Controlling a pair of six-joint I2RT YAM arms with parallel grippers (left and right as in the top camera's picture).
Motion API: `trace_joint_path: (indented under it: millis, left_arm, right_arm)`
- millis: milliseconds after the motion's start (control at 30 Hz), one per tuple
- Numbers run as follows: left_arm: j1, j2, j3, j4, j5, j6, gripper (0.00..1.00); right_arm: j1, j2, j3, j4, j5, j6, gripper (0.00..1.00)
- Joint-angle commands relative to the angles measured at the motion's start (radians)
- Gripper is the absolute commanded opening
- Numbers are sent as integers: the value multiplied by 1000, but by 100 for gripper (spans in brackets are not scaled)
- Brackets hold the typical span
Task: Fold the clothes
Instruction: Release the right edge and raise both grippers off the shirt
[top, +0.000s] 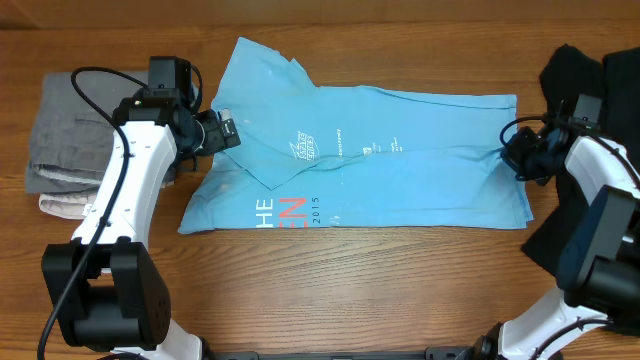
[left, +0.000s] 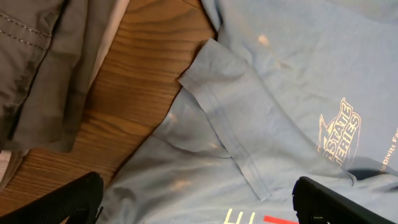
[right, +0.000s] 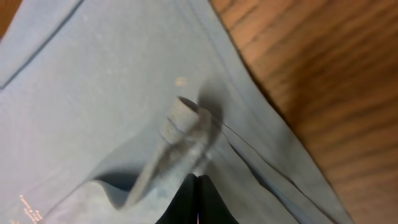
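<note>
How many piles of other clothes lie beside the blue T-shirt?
2: a gray pile left of the T-shirt, a black pile right of it. Each may hide more garments.

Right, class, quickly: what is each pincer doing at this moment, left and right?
Left pincer: open, over the T-shirt, holding nothing.
Right pincer: closed on a pinched fold of the T-shirt.

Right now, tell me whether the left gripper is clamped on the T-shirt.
No, the left gripper is open, its fingers wide apart, with the T-shirt lying ungripped below them.
</note>
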Motion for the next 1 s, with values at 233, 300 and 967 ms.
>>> trace_joint_path:
  millis: [233,300,967]
  left_arm:
    - [5,-11,-2,2,3,8,100]
    - [5,-11,-2,2,3,8,100]
    - [5,-11,-2,2,3,8,100]
  right_arm:
    - [43,100,9,140,53,-38,4]
    - [43,99,10,141,113,-38,4]
    - [90,-36,69,44,-35,-92,27]
